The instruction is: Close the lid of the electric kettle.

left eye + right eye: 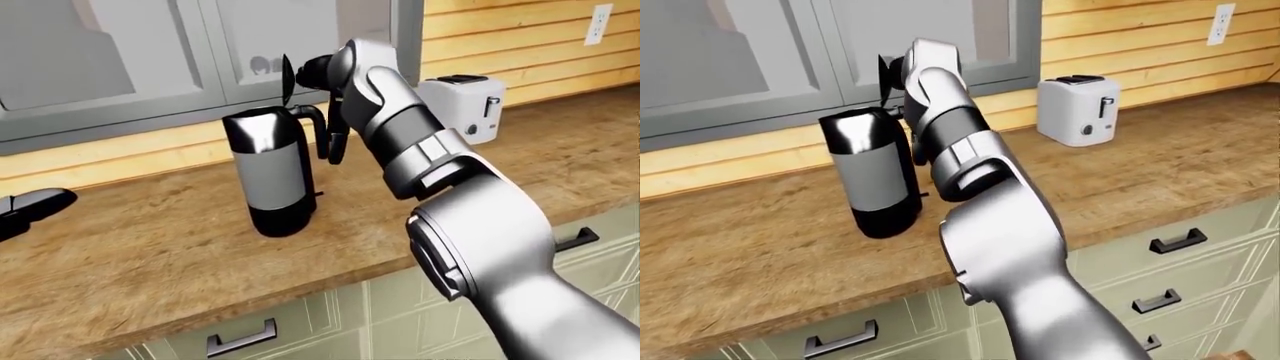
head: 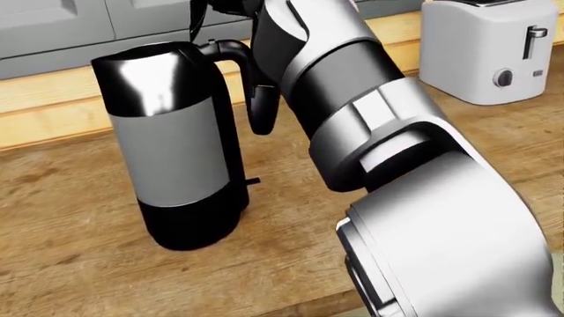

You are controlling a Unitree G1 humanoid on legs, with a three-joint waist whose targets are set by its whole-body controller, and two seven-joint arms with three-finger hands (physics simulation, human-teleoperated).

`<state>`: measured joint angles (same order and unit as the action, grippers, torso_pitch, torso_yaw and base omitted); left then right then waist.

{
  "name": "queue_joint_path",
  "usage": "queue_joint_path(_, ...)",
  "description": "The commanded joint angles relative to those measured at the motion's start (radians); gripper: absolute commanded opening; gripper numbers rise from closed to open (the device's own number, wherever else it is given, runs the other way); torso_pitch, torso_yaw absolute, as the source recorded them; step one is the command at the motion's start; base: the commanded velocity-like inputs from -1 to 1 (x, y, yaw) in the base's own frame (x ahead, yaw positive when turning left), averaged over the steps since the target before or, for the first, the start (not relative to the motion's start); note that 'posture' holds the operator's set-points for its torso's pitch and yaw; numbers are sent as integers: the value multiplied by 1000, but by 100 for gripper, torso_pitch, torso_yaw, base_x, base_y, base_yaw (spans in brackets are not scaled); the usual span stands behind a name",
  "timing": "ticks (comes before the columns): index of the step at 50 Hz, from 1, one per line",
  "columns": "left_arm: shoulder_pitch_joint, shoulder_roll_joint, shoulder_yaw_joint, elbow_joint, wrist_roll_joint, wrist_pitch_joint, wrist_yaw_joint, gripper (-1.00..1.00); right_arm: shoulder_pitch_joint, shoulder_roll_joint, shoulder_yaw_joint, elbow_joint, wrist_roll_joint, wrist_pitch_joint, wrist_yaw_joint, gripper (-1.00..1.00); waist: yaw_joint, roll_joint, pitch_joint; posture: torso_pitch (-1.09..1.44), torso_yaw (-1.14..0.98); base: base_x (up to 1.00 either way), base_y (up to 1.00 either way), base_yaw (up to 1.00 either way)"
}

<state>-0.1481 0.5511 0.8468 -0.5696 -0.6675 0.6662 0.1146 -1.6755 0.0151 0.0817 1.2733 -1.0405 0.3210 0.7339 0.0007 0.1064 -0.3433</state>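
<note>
the electric kettle (image 1: 273, 171) stands upright on the wooden countertop (image 1: 150, 247), about midway between its wall edge and its near edge, in front of the plank backsplash (image 1: 120, 161) and below the grey wall cabinets (image 1: 130, 60). its lid (image 1: 287, 77) stands raised, a thin dark plate tipped up above the handle (image 1: 316, 127). my right hand (image 1: 325, 97) is up at the kettle's handle side, level with the lid; one dark finger (image 2: 262, 109) hangs down just beside the handle, and i cannot tell whether it touches. the other fingers are hidden by my own forearm (image 2: 352, 92), so i cannot tell whether the hand is spread or pressed together. the right arm fills the lower right of the head view. my left hand (image 1: 30, 206) shows only as a dark tip at the left edge of the left-eye view, low over the countertop, well apart from the kettle; its finger posture is not visible. a white toaster (image 1: 1077, 109) sits farther along the wall edge, to the right. green drawers (image 1: 1160, 262) with dark pulls run below the counter's near edge.
</note>
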Motion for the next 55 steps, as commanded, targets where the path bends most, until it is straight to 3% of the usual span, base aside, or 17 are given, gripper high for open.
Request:
queue_joint_path(1, -20, 22, 6, -17, -5, -22, -1, 100, -50, 2, -2, -37, -3, -7, -20, 100, 1, 6, -4, -57, 0, 0, 0, 0)
queue_joint_path(17, -20, 35, 21, -16, -31, -16, 10, 100, -73, 115, 7, -24, 13, 7, -40, 100, -13, 23, -6, -57, 0, 0, 0, 0)
queue_joint_path(33, -17, 43, 27, -13, -47, -16, 17, 100, -62, 201, 19, -23, 32, 21, -61, 100, -10, 21, -7, -57, 0, 0, 0, 0)
queue_joint_path(39, -18, 42, 18, -13, -43, -20, 20, 100, -97, 155, 18, -23, 24, 13, -33, 100, -7, 18, -5, -57, 0, 0, 0, 0)
queue_joint_path(40, -18, 38, 7, -18, -35, -23, 23, 100, -140, 80, 20, -24, 9, -2, 8, 100, -6, 18, -5, -57, 0, 0, 0, 0)
queue_joint_path(55, -25, 27, -10, -25, -14, -21, 18, 100, -196, -59, -5, -36, -33, -27, 72, 100, -4, 8, 1, -57, 0, 0, 0, 0)
